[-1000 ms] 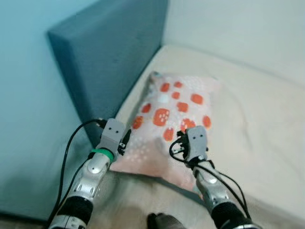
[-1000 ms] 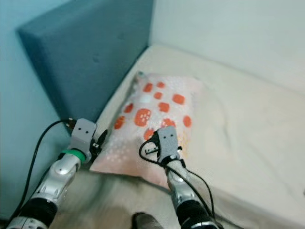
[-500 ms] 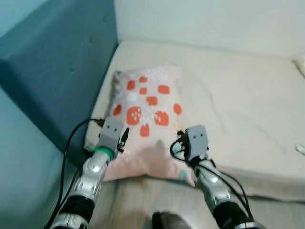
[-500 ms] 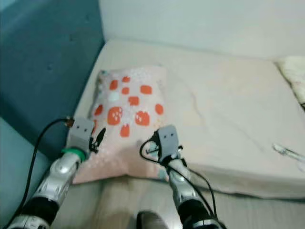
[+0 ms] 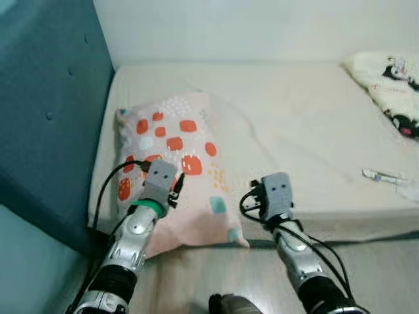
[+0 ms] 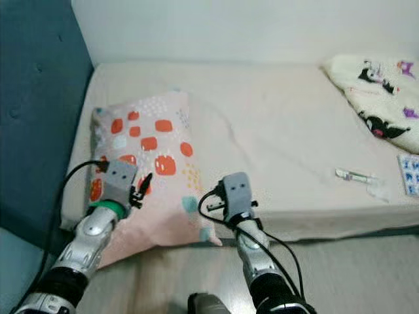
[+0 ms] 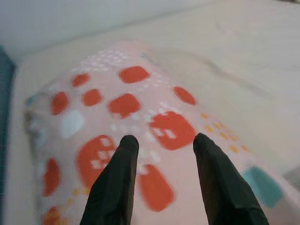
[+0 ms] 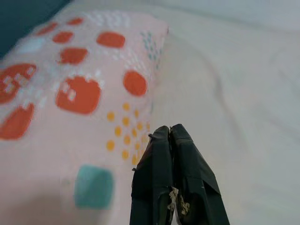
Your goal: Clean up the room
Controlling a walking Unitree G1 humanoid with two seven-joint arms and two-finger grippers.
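A pink pillow (image 5: 171,154) with orange spots lies at the head end of the beige bed (image 5: 294,118), beside the blue headboard (image 5: 46,111). My left gripper (image 7: 165,139) hovers open above the pillow's (image 7: 108,93) near half, with nothing between its fingers (image 7: 123,164). My right gripper (image 8: 169,129) is shut and empty, just off the pillow's (image 8: 79,89) right edge near the front edge of the mattress (image 8: 253,93). Both silver arms reach forward, the left wrist (image 5: 159,179) over the pillow and the right wrist (image 5: 276,192) beside it.
A white blanket (image 6: 376,98) with black cartoon figures lies at the bed's far right. A small white item (image 6: 353,174), a crumpled tissue (image 6: 380,190) and a blue-and-white packet (image 6: 409,173) lie near the bed's front right edge. Pale wooden floor (image 6: 366,275) runs along the front.
The whole picture has swung to the right, so the camera turned; the right part of the bed has come into view. Both arms keep the same pose before me.
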